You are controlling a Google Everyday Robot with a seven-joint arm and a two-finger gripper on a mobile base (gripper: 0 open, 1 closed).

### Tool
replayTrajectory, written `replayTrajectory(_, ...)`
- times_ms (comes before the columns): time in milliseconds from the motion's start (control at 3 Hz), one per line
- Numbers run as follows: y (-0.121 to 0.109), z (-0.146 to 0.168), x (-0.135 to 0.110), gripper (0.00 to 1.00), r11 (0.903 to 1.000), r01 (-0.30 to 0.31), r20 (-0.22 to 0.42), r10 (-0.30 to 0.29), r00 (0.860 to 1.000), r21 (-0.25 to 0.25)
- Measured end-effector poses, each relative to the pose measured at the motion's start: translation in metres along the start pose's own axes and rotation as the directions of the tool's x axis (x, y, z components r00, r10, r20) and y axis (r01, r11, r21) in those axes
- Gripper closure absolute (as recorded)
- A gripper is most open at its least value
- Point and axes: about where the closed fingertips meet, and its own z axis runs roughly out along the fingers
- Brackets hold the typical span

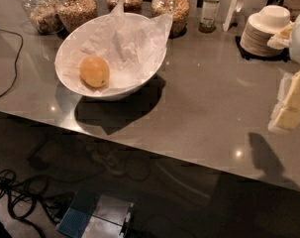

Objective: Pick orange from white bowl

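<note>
Orange (94,71) sits in the white bowl (115,94); my gripper (292,103) hangs far right, well apart; it is spread open.

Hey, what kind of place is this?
Probably an office kitchenette or break-room snack counter: glass jars of cereal or snacks line the back, stacked plates sit at the right, and an orange lies in a paper-lined white bowl. The gripper hangs at the right edge, away from the bowl.
</note>
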Motion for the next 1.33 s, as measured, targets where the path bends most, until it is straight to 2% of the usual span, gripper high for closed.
replayTrajectory(333, 0.000, 0.000, -0.002, 0.00, 1.0000, 0.004, 0.007, -0.004, 1.000, 0.002)
replayTrajectory(667, -0.006, 0.008, -0.040, 0.00, 0.9965, 0.083, 0.072, -0.083, 0.994, -0.002)
replayTrajectory(1000, -0.016, 0.014, -0.091, 0.00, 0.9866, 0.162, 0.139, -0.163, 0.977, 0.013)
replayTrajectory(1333, -0.024, 0.021, -0.141, 0.00, 0.9739, 0.227, 0.206, -0.224, 0.953, 0.013)
